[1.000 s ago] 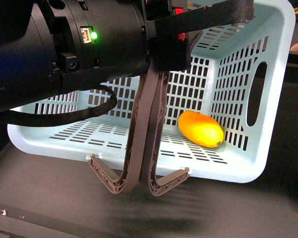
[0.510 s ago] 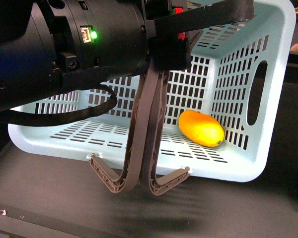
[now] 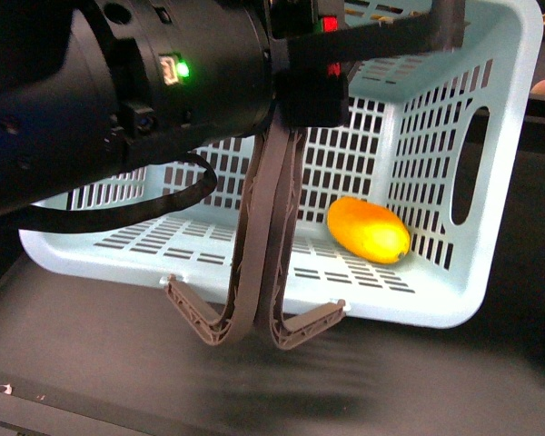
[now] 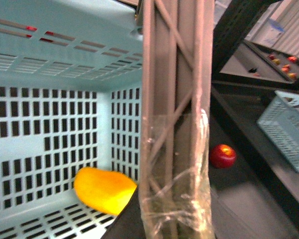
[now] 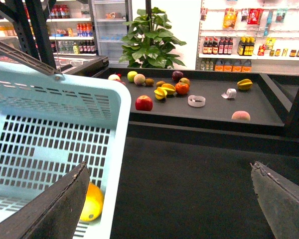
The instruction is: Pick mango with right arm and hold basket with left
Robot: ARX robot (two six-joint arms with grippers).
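The pale turquoise basket (image 3: 391, 309) hangs tilted above the dark table, its open side facing me. My left gripper (image 3: 295, 100), on the thick black arm (image 3: 118, 100), is shut on the two grey-brown handles (image 3: 268, 236), which are pressed together. The yellow-orange mango (image 3: 368, 231) lies inside the basket against its lower wall. In the left wrist view the handles (image 4: 174, 124) fill the middle, with the mango (image 4: 103, 189) behind them. My right gripper (image 5: 172, 199) is open and empty beside the basket's rim (image 5: 89, 99). The mango (image 5: 92, 201) shows through next to one finger (image 5: 55, 209).
A red apple (image 4: 223, 155) lies on the dark table beyond the basket, and a second turquoise basket (image 4: 289, 129) stands further off. A display shelf holds an apple (image 5: 144, 103), star fruits (image 5: 164, 92), a peach (image 5: 240, 115) and other fruit. A potted plant (image 5: 149, 40) stands behind.
My left arm has shifted a little to the right and the basket has moved slightly with it. The mango has stayed in the same spot inside.
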